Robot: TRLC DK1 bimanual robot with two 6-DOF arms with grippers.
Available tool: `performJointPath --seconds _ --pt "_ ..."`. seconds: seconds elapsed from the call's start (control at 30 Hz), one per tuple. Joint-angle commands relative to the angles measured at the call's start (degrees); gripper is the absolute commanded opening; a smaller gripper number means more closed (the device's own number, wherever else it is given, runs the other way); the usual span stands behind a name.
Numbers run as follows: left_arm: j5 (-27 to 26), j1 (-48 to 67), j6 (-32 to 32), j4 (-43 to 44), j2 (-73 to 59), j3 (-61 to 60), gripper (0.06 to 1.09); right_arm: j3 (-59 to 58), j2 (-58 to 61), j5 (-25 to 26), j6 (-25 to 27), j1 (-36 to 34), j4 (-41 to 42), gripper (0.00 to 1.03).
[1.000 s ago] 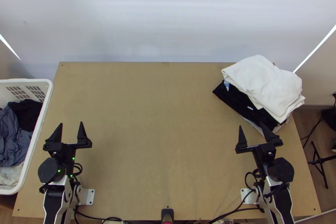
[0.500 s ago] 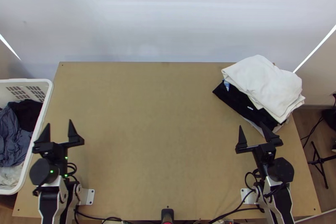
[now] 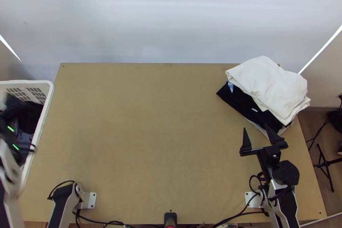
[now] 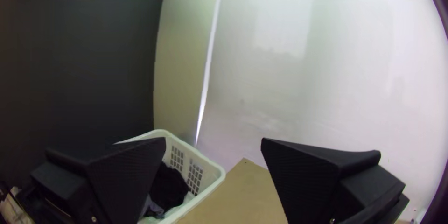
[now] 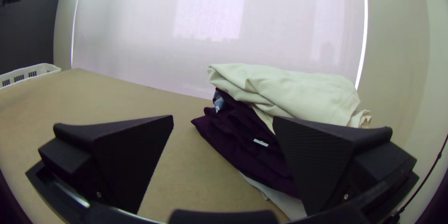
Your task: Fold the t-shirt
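Beside the left edge of the desk, bunched clothes lie in a white basket; the left hand is above it, spread. Toward the far right corner sits a folded stack, the right hand spread at its near end. Which piece is the t-shirt, I can't tell.
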State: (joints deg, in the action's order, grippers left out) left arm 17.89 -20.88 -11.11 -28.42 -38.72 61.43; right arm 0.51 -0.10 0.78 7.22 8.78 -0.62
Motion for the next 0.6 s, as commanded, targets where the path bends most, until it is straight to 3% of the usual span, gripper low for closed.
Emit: performJointPath --seconds 0.0,0.2,0.27,0.5,0.57 --pt "0.4 -15.8 -8.0 -18.7 -25.4 27.8 1.05 0.0 0.0 0.0 0.0 0.0 0.0 0.99" --pt "0.5 -26.0 0.8 -19.3 -43.6 31.1 1.05 0.0 0.0 0.0 0.0 0.0 0.0 0.99" --pt "-1.8 -30.0 4.1 -17.4 -48.8 30.5 1.05 0.0 0.0 0.0 -0.1 0.0 0.0 0.99" --pt "-4.1 -38.1 23.9 7.3 -61.7 22.2 1.05 0.0 0.0 0.0 -0.1 0.0 0.0 0.99" --pt "-4.1 -38.9 28.9 10.3 -66.3 22.0 1.05 0.0 0.0 0.0 0.0 0.0 0.0 0.99"
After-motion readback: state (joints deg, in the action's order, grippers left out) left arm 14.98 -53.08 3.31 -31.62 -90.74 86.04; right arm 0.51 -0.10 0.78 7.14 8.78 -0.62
